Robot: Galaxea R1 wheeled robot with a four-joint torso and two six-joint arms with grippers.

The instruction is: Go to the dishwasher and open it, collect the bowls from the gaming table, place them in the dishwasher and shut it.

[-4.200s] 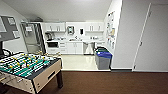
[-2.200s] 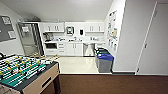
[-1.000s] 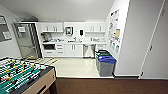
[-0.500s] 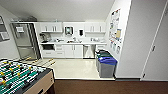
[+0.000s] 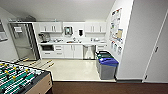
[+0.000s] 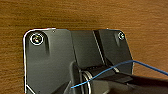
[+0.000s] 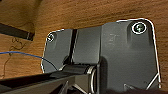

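Facing a kitchenette from a dark wooden floor, with the dishwasher [image 5: 89,51] shut at the far counter.

Brushed steel front set under the counter [image 5: 72,43] between white cabinet doors [image 5: 73,51], well beyond a pale floor [image 5: 72,70]. Nearer, at the right wall, a blue-lidded bin [image 5: 107,68] just in front of a green-lidded one [image 5: 103,55]. Tall steel fridge [image 5: 22,41] at far left; corner of the table-football table [image 5: 22,81], green field and rods with yellow figures, low at left. Wood-grain floor [image 6: 82,15] beneath both wrists; cannot tell whether either pincer is wide or narrow.
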